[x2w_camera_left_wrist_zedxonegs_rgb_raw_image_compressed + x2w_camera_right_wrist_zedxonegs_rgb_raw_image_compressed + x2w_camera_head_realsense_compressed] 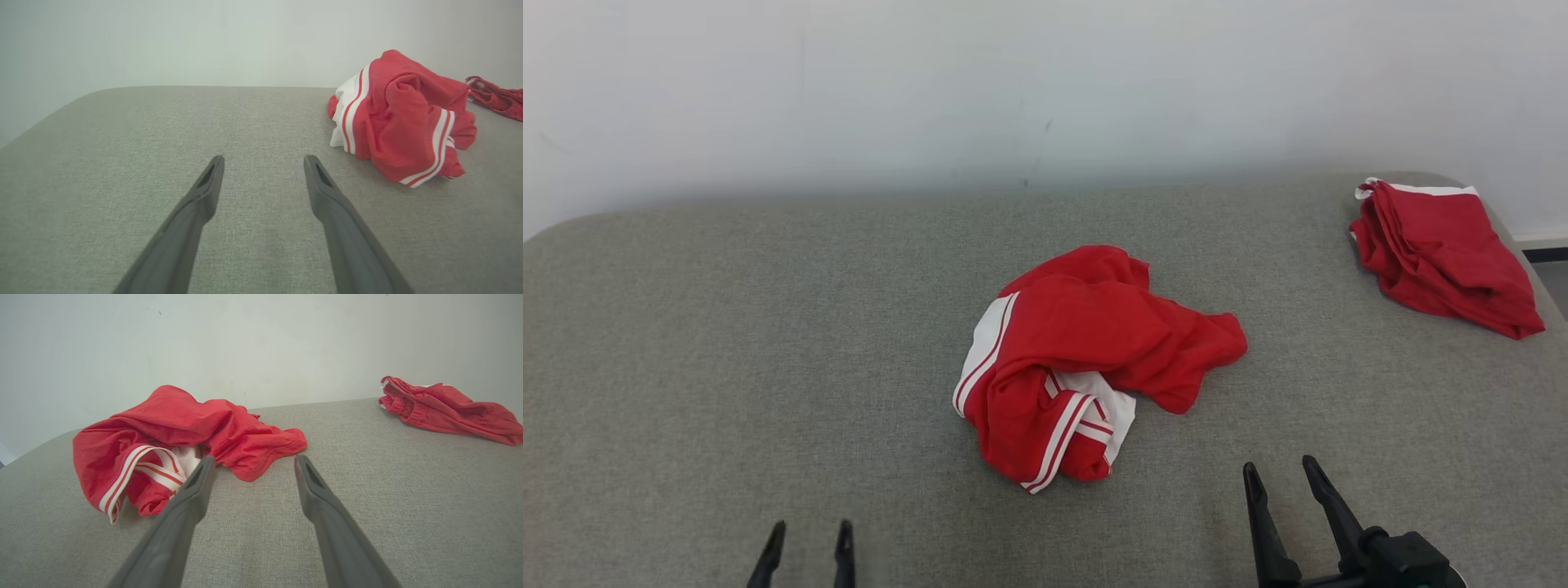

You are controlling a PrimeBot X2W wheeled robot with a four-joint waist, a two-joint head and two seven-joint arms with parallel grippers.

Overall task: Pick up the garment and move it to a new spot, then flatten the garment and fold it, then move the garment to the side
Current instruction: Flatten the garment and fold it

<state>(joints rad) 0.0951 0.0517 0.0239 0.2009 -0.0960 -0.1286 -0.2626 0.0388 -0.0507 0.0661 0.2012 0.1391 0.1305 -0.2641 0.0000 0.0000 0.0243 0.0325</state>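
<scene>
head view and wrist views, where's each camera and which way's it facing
Head view: on the head, facing forward and down at the crumpled garment on the grey surface; left jaws, right jaws below.
Left wrist view: left wrist, along its open jaws; garment at right.
Right wrist view: right wrist, along its open jaws; garment at left.
Shared: all show the second red garment.

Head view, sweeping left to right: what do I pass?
left gripper → crumpled red garment → right gripper → second red garment, lying by the far right edge
</scene>
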